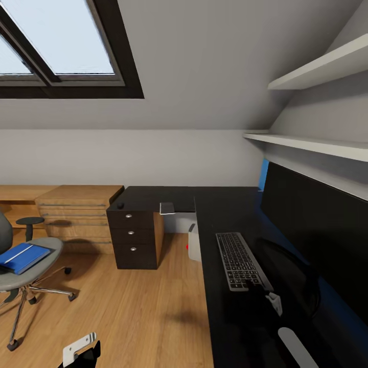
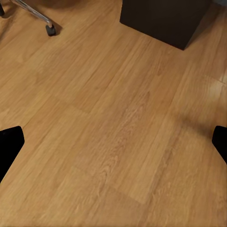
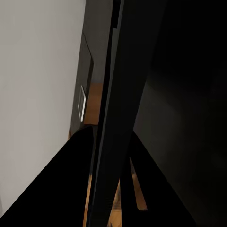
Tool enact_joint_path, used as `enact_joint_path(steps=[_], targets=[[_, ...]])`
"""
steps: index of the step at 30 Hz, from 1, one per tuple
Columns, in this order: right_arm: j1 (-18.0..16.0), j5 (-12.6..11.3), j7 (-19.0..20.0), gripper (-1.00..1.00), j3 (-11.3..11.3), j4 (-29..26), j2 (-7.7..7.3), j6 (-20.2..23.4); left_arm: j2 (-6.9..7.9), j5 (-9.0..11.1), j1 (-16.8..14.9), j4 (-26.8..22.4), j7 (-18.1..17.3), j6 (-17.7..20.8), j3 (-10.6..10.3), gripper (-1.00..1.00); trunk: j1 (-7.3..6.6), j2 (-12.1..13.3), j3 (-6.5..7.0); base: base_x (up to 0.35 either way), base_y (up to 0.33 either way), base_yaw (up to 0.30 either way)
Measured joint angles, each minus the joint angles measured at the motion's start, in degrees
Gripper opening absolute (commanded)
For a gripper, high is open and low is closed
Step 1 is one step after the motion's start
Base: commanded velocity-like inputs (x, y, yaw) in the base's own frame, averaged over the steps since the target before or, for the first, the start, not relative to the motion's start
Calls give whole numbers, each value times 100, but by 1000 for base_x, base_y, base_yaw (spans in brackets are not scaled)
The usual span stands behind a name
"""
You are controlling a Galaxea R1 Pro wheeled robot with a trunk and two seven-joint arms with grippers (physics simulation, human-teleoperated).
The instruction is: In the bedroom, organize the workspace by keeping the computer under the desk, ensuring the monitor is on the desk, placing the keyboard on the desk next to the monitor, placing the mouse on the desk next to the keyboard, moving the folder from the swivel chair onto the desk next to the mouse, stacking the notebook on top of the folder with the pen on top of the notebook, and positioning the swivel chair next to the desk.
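Note:
The wide black monitor point(image 1: 317, 240) stands at the right end of the black desk point(image 1: 225, 327). My right gripper point(image 1: 273, 301) is beside its stand, and its fingers point(image 3: 66, 189) close on the keyboard's near end. The keyboard point(image 1: 240, 260) lies left of the monitor. On the desk's far wing lie the grey notebook point(image 1: 167, 207) and the small mouse point(image 1: 120, 205). The pale computer point(image 1: 193, 243) stands under the desk. The blue folder point(image 1: 23, 255) rests on the swivel chair point(image 1: 30, 266) at left. My left gripper point(image 1: 82, 352) hangs open over the floor. The pen is out of view.
The desk's drawer unit point(image 1: 133, 232) and a light wood chest of drawers point(image 1: 76, 212) line the back wall. Wood floor point(image 2: 113, 118) lies between chair and desk. White shelves point(image 1: 317, 145) hang above the monitor. A chair castor point(image 2: 49, 29) is near my left gripper point(image 2: 113, 142).

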Motion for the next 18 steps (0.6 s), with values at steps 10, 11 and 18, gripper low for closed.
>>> enact_joint_path(steps=[10, 11, 18], targets=[[0, -7, -15, -100, -98, 2, 9, 0, 0, 0, 0, -1, -3, 4, 0, 100, 0, 0, 0, 0, 0, 0], [0, -8, -15, -100, -100, 2, 9, 2, 0, 0, 0, -1, -3, 1, 0, 100, 0, 0, 0, 0, 0, 0], [0, -9, -22, -100, -103, -4, 9, 6, 0, 0, 0, 0, -3, 1, 0, 100, 0, 0, 0, 0, 0, 0]])
